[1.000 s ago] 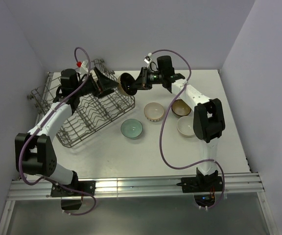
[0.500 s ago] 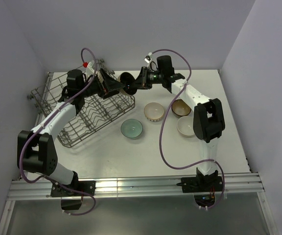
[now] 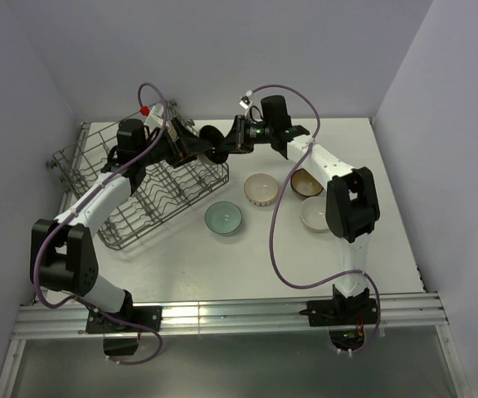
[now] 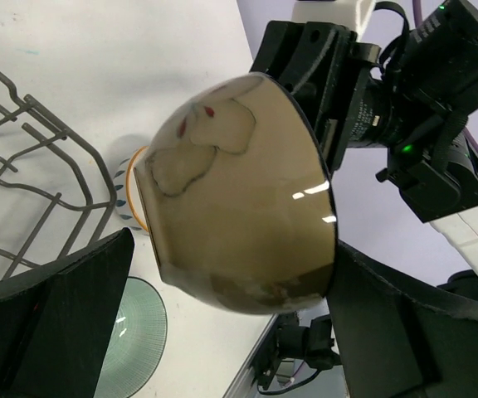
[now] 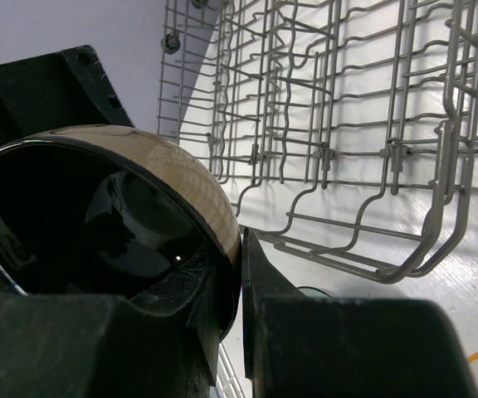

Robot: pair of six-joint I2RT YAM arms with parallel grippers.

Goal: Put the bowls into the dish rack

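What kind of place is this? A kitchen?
Probably a robot lab, not a kitchen: two arms bolted to a white table, plain walls around, just a dish rack and bowls.

- Bowls: five in all. One tan bowl with a glossy dark inside is up in the air, toward 12 o'clock of the table. Four sit on the table:
  - a cream bowl
  - a pale green bowl at the cream one's 7 o'clock
  - a brown bowl at the cream one's 3 o'clock
  - a white bowl at the brown one's 6 o'clock
- Dish rack: one, at 10 o'clock of the table.
- Arms: two, a left arm and a right arm.
- Grippers: two, the left gripper and the right gripper.
- Purple cables: two, one on each arm.
- Table: one.
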